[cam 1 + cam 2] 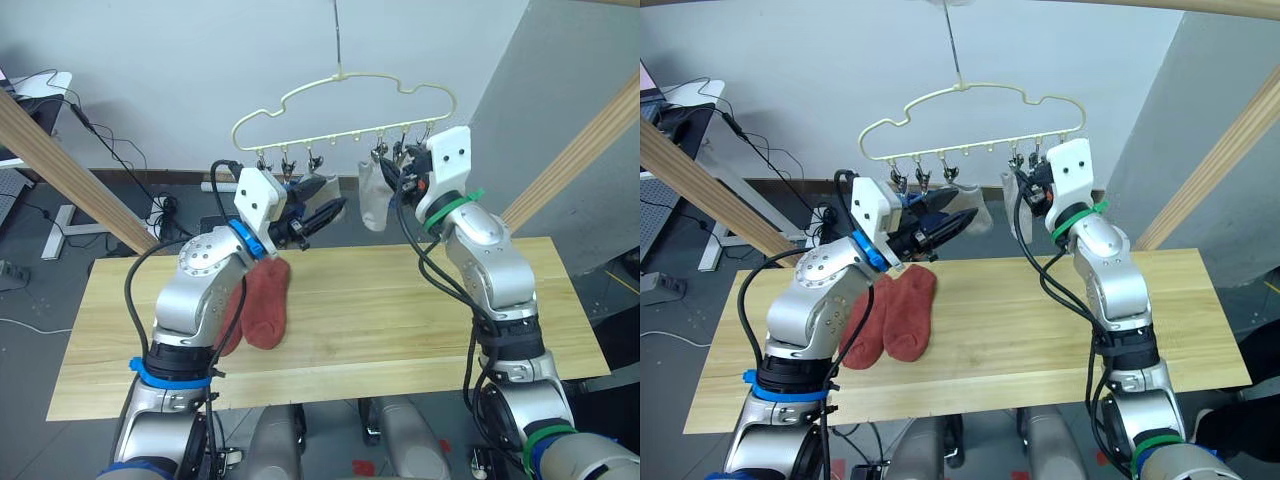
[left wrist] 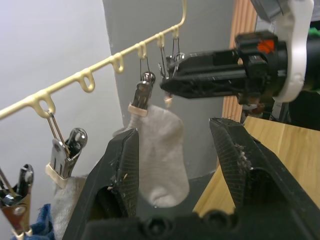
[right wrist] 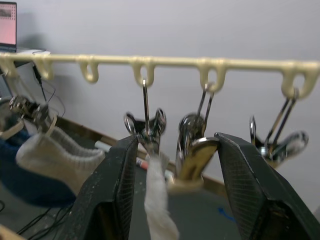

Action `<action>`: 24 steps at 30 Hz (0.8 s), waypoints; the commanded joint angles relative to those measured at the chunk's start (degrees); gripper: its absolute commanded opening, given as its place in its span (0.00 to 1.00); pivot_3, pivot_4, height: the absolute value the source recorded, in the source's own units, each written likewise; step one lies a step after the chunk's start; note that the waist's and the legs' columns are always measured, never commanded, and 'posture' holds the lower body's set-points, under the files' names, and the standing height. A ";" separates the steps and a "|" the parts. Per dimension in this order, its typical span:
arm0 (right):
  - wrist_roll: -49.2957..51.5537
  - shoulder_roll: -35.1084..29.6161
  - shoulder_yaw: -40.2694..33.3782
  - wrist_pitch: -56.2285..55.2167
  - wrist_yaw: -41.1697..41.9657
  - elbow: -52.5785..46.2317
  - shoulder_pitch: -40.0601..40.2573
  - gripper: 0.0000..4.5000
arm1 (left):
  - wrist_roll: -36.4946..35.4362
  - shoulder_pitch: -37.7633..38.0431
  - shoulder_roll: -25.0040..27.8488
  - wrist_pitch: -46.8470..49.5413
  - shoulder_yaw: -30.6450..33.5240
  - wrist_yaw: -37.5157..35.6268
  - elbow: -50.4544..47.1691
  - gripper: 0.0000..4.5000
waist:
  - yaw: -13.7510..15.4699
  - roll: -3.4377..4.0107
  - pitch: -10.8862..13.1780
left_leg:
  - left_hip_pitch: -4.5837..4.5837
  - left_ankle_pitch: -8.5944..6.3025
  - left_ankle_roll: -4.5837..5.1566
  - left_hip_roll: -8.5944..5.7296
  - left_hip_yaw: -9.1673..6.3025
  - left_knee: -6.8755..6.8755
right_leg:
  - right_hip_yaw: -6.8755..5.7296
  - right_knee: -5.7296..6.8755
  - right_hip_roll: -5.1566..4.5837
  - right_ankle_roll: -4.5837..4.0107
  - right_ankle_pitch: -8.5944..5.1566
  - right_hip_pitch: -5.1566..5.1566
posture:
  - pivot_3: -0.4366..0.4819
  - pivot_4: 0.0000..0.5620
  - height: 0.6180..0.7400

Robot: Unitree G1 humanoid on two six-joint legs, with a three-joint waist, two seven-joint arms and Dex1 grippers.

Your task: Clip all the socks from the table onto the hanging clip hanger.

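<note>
Left eye view: the table (image 1: 400, 320) spans the frame, with two red socks (image 1: 262, 305) lying at its 9 o'clock side (overlapping). Above, the clip hanger (image 1: 345, 105) carries a grey sock (image 1: 374, 195) at about 1 o'clock. The left gripper (image 1: 325, 216) and right gripper (image 3: 172, 165) both hold their fingers apart, empty, near the clips.

- Your left arm covers part of the two rust-red socks (image 1: 902, 318) on the table (image 1: 1020, 340).
- The blue sock (image 2: 45, 220) is cut off at the left wrist view's edge.
- The right gripper (image 1: 405, 170) isn't gripping the grey sock (image 1: 374, 195); its fingertips are apart on either side of it.
</note>
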 commanded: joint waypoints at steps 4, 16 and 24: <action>0.18 1.85 -0.58 2.80 -3.66 -6.09 1.51 0.56 | -1.03 -1.16 1.14 0.12 1.16 -1.09 -1.76 0.56 | 0.04 0.00 0.00 | 0.00 0.00 0.00 -0.01 0.00 0.00 | 0.00 -0.01 0.00 0.00 0.00 0.00 | 0.33 0.52 1.00; -2.81 3.70 -0.93 -4.20 -8.72 3.98 -2.35 0.56 | -0.43 -1.64 0.91 -0.18 0.58 -1.03 -1.50 0.56 | 0.00 0.00 0.00 | 0.00 0.01 -0.01 -0.02 0.01 0.00 | 0.01 -0.01 0.00 0.00 0.00 0.00 | 0.33 0.50 1.00; -3.29 4.21 -1.87 -9.47 -10.94 11.36 -6.33 0.56 | -0.22 -1.62 0.73 -0.23 0.31 -0.81 -1.53 0.56 | 0.05 0.00 0.00 | -0.01 0.01 -0.01 -0.02 0.02 0.00 | 0.01 -0.02 -0.01 0.00 0.00 0.00 | 0.34 0.50 1.00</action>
